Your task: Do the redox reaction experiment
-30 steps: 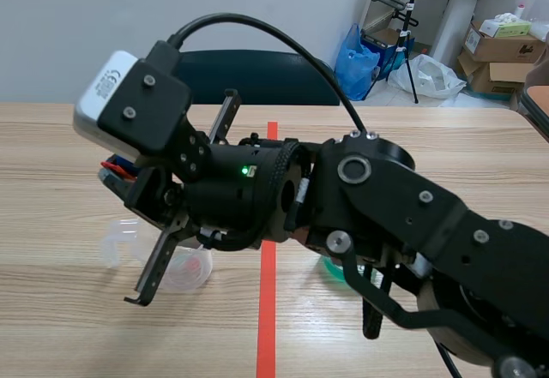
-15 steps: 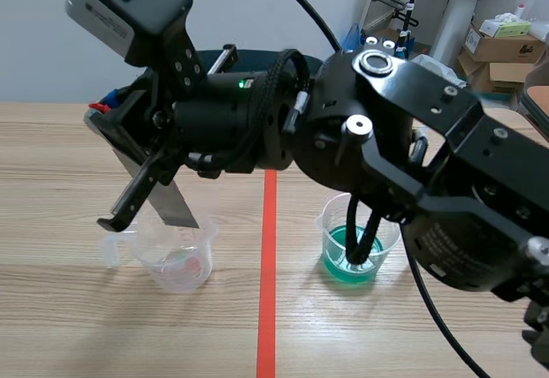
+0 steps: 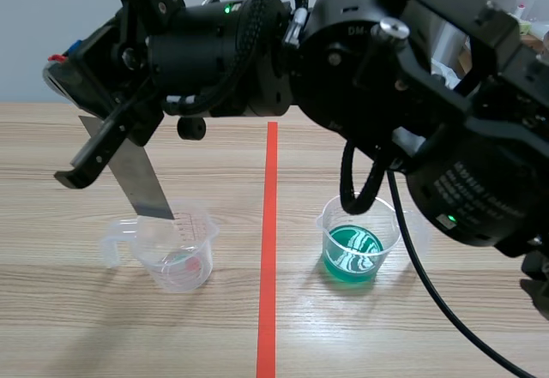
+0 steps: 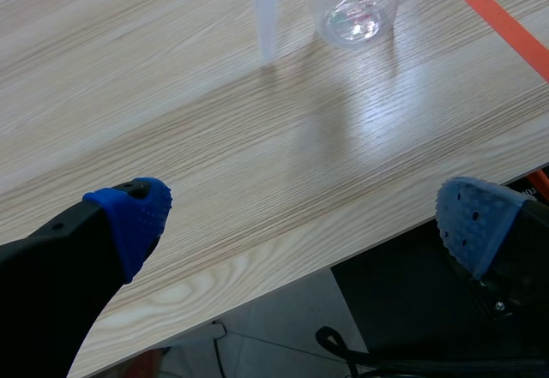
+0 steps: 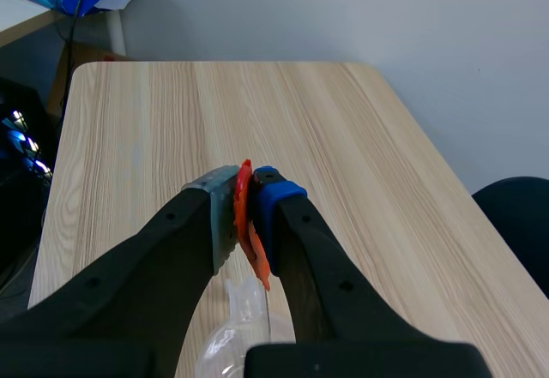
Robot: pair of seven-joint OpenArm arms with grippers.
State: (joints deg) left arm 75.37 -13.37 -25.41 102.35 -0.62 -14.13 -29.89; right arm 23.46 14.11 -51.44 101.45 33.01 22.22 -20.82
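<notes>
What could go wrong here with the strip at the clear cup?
1. The right pincer grips the metal strip only at its top end. The strip's lower tip sits by the rim of the clear cup and could catch it and tip the cup.
2. A cable loop on the right arm hangs just above the cup of green liquid. It might snag or spill it.

Scene camera faces across the surface [image 3: 69, 327] from the near side; the left wrist camera looks down and the right one out across the table, both sharing the measuring cup [image 3: 182, 258].
</notes>
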